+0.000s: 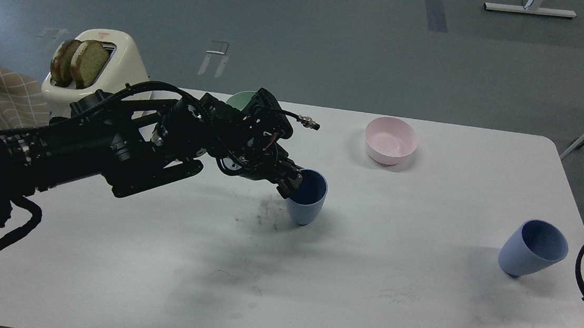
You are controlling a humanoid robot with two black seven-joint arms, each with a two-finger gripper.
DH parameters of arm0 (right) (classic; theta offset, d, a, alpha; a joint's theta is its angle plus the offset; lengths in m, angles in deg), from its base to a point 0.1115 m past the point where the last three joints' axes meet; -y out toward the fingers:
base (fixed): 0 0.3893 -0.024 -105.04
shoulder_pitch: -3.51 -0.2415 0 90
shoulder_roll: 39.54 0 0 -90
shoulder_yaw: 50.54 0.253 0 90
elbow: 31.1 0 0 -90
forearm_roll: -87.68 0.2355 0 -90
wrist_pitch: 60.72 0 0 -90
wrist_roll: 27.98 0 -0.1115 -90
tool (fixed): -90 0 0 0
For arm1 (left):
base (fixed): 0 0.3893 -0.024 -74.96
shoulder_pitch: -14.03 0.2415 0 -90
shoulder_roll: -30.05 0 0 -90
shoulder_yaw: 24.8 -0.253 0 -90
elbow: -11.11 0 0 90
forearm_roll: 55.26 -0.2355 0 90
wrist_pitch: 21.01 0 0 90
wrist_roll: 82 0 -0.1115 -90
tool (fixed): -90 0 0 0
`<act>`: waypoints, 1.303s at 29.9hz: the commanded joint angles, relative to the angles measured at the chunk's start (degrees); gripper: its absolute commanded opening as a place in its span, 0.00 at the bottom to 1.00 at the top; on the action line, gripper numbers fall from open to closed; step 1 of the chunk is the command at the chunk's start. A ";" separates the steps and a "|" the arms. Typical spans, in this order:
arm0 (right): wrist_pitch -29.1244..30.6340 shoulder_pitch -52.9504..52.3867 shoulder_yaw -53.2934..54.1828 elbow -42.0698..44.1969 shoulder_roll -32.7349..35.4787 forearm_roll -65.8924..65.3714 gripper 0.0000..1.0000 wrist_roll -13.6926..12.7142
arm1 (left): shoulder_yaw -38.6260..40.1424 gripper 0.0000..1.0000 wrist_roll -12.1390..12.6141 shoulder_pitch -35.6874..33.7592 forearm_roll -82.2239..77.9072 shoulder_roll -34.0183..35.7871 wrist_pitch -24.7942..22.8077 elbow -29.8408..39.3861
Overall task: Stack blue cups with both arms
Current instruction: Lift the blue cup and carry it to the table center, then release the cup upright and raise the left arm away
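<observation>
Gripping the near cup's point(307, 199) rim, the left pincer point(290, 181) holds it on the tabletop point(366, 276); the second cup point(533, 248) stands well apart.

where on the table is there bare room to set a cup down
Widest bare patch: the tabletop between the centre blue cup and the right blue cup, and along the near edge. A smaller gap lies between the pink bowl and the centre cup. Crowded at back left: toaster, green bowl and left gripper.
</observation>
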 commanded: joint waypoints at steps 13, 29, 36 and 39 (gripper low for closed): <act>0.00 1.06 -0.61 -2.47 4.11 -0.78 1.00 0.00 | 5.87 0.85 -0.88 -0.95 9.82 5.07 0.00 0.01; 0.00 11.33 -3.95 -20.75 19.15 -31.27 1.00 1.58 | 40.24 0.98 -0.52 15.13 55.10 7.02 7.87 -4.74; 0.00 16.88 -7.02 -28.13 21.97 -58.39 0.99 11.86 | 56.93 0.98 -0.26 24.71 72.57 8.78 7.70 -4.65; 0.00 17.75 -7.64 -30.77 21.71 -65.71 0.99 11.95 | 60.19 0.98 -0.17 27.26 81.35 9.66 7.96 -4.65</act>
